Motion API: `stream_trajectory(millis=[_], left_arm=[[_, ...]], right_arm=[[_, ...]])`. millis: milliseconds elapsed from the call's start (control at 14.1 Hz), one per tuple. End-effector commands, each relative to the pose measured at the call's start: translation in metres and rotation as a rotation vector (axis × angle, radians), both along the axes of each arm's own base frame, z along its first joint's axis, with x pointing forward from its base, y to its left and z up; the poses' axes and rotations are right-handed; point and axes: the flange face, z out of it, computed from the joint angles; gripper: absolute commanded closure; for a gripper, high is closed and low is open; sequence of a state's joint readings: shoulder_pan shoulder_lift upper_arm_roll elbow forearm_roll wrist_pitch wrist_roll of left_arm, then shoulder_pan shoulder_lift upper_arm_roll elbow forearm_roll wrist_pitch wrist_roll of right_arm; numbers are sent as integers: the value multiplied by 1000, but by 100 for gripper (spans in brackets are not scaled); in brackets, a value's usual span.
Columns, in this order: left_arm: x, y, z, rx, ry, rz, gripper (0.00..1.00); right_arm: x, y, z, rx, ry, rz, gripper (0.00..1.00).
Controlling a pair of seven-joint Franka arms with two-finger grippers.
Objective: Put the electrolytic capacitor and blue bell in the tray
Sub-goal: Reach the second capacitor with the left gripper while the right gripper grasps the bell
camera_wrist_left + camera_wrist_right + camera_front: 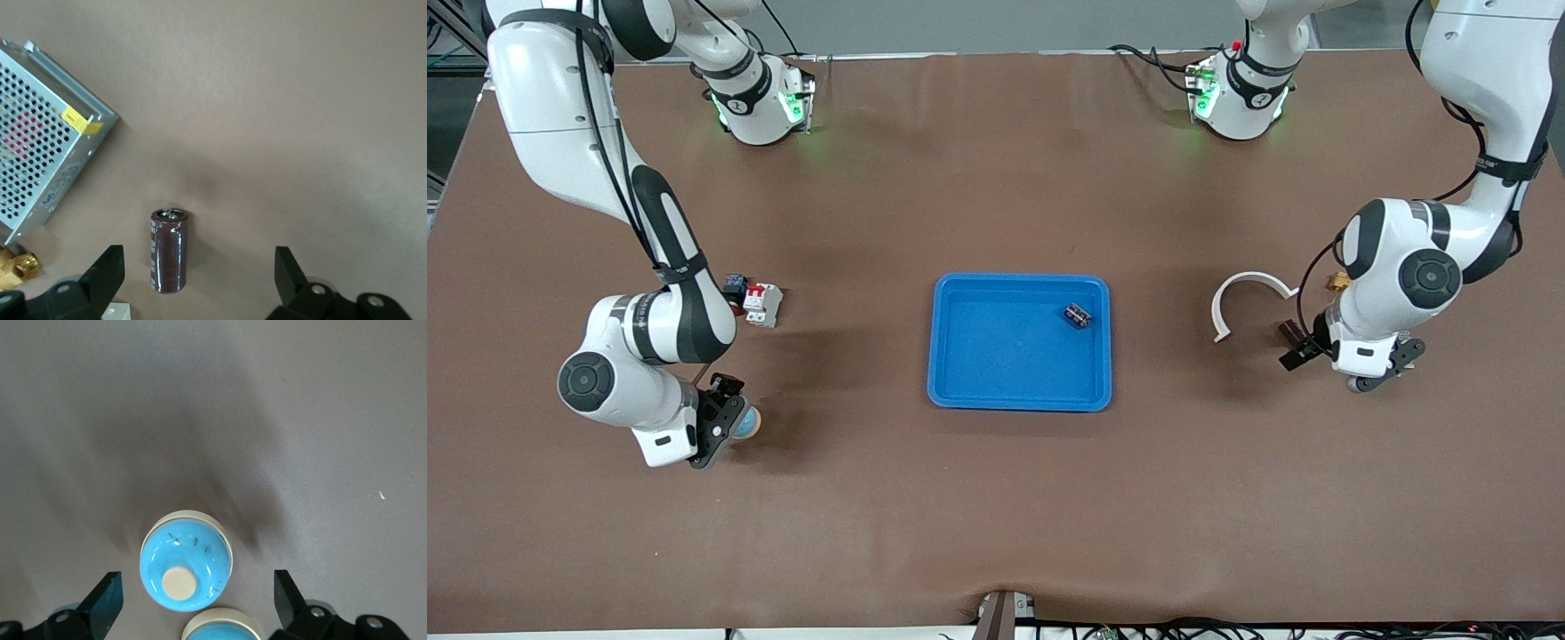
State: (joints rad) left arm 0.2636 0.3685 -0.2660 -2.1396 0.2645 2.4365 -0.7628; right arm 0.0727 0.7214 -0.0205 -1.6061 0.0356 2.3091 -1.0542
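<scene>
The blue tray (1018, 391) lies mid-table with a small dark part (1078, 315) in it. The brown electrolytic capacitor (168, 251) lies on its side on the table, toward the left arm's end (1288, 332). My left gripper (197, 277) hangs open just above it (1303, 353), the capacitor nearer one finger. The blue bell (186, 561), cream-rimmed with a cream knob, stands toward the right arm's end (747, 423). My right gripper (197, 597) is open above it (725, 420). A second blue, cream-rimmed dome (223, 627) shows beside the bell.
A grey mesh metal box (40, 133) and a brass fitting (17, 267) lie close to the capacitor. A white C-shaped ring (1249, 298) lies between capacitor and tray. A red-and-white breaker (762, 304) and a small dark part (735, 286) lie near the right arm.
</scene>
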Motion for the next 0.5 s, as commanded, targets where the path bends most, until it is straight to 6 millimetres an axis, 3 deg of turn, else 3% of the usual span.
stream_trajectory(millis=[0,284,426], left_arm=[[-13,8,0,19,-10,-23,4],[-27,26,-29,-10,-11,8,8],[-28,25,-36,-16,-10,7,17]], right_arm=[[-3,1,-7,7,-3,20,0],[-5,4,-14,11,3,19,0],[-7,5,-19,30,12,1,0]])
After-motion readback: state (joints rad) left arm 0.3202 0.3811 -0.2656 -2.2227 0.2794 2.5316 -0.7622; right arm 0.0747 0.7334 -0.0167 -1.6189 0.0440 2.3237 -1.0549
